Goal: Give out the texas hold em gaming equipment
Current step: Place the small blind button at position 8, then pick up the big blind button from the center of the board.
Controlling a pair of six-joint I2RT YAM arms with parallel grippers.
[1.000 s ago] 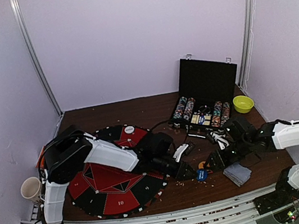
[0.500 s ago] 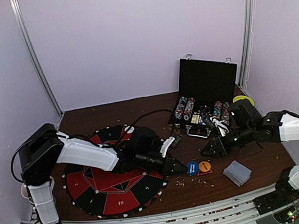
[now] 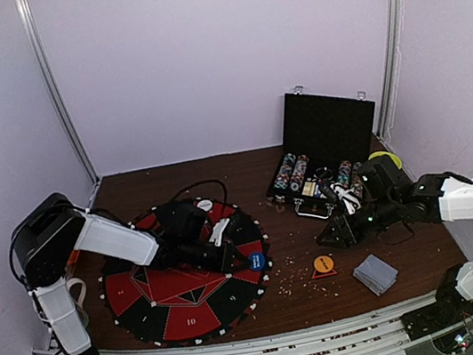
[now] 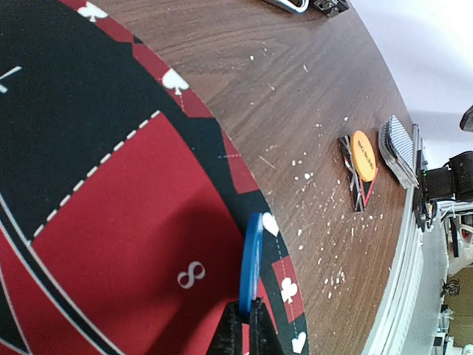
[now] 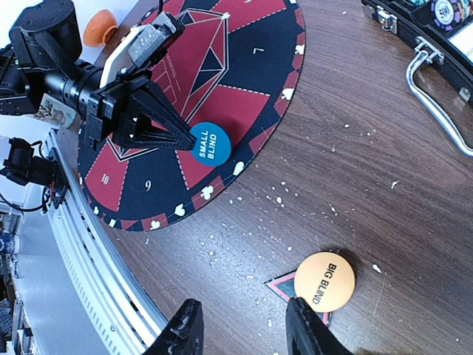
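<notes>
top view, left gripper [image 3: 246,261]: shut tight on the blue disc [image 3: 256,262], over the right rim of the round red-and-black mat [image 3: 146,291].
top view, right gripper [image 3: 329,238]: low over the table [image 3: 252,161], between the chip case [image 3: 329,127] and the orange disc [image 3: 323,264]. Its finger gap is too small to read from here.
top view, other equipment: the orange disc lies on the wood to the right of the mat. The cards [image 3: 376,273] sit stacked near it, apart. The chips [image 3: 293,171] stand in rows in the case. A white disc [image 3: 204,206] lies at the mat's far edge.
top view, hidden: the yellow bowl [image 3: 383,155] is mostly behind the right arm.
left wrist view, blue disc: edge-on, its long line running straight away from the fingertips [image 4: 230,336] that pinch its near end. It stands over the mat's outer border by the suit symbols. Whether it touches the mat cannot be told.
left wrist view, orange disc: foreshortened, resting on a small triangular marker [image 4: 353,185], with the cards just beyond it seen side-on.
right wrist view, blue disc: its face shows, lettered SMALL BLIND, and the left gripper's tips meet at its left edge.
right wrist view, right gripper: its fingers [image 5: 186,329] stand partly apart with nothing between them. The orange disc, lettered BIG BLIND, lies flat just ahead of the right-hand finger. The marker is mostly hidden under it.
right wrist view, cut off: the case handle [image 5: 436,92] and a corner of the case run out of frame.
</notes>
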